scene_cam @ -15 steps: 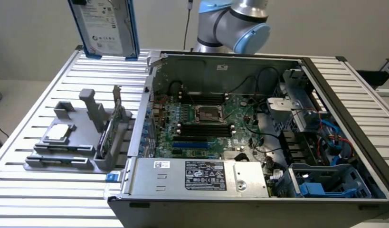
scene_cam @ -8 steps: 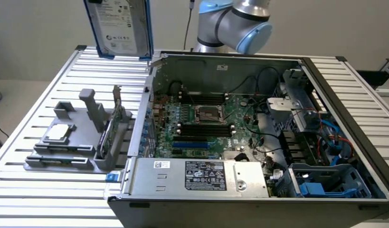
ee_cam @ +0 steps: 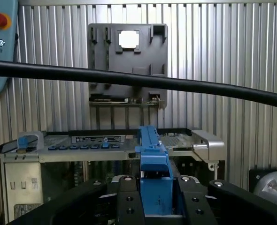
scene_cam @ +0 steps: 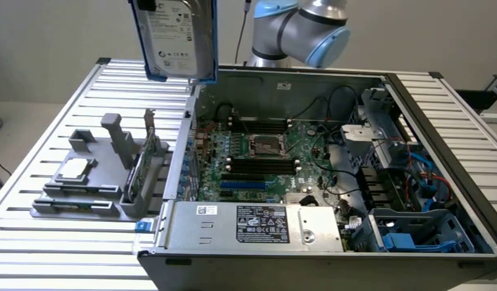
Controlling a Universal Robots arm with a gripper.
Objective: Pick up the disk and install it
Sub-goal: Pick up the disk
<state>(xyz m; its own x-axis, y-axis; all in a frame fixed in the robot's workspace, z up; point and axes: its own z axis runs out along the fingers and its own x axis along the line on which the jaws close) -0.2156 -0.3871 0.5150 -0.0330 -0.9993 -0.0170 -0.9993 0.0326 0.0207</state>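
The disk (scene_cam: 175,39), a silver-grey drive with a white label in a blue carrier, hangs upright high above the slatted table, over the left wall of the open computer case (scene_cam: 192,109) as the exterior view shows it. In the wrist view my gripper (ee_cam: 155,194) is shut on the disk (ee_cam: 152,159). Its black fingers (ee_cam: 128,199) press the blue carrier from both sides, and the carrier's edge points away from the camera toward the case below.
The open case shows a motherboard (scene_cam: 264,154), a stickered silver box (scene_cam: 256,224) at the front and a blue drive bay (scene_cam: 410,236) at the exterior view's right. A grey fixture (scene_cam: 94,176) holds a small silver chip (scene_cam: 76,170). A black cable (ee_cam: 129,79) crosses the wrist view. The arm's elbow (scene_cam: 301,27) stands behind the case.
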